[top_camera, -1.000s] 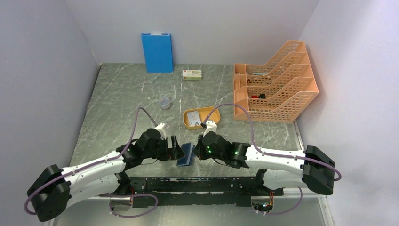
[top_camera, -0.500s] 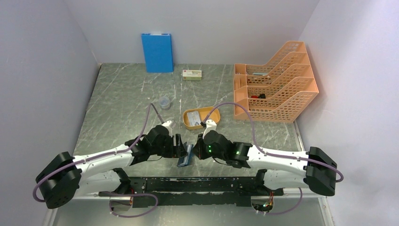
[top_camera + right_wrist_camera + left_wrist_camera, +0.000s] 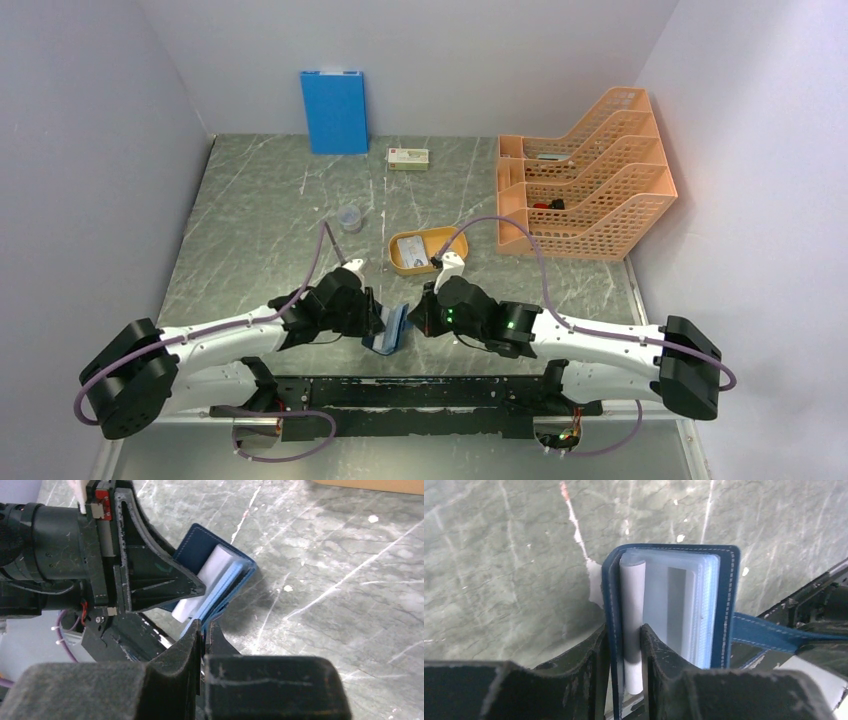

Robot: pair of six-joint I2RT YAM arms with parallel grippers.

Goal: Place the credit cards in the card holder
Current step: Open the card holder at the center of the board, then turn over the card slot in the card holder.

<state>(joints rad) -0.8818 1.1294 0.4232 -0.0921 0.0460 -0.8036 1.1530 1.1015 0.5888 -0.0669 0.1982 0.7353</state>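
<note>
No text, number or brand could be read in any view. Small white box [image 3: 408, 157] at back of table carried red label, print too small to make out. Credit card [image 3: 410, 246] lying in orange tray [image 3: 399, 267] showed faint print, illegible. Card holder [image 3: 726, 605], seen close in both wrist views, showed only pale stitching along navy cover, nothing readable.

Top view overhead, facing down — wrist views close, sharing card holder [image 3: 723, 605]
</note>
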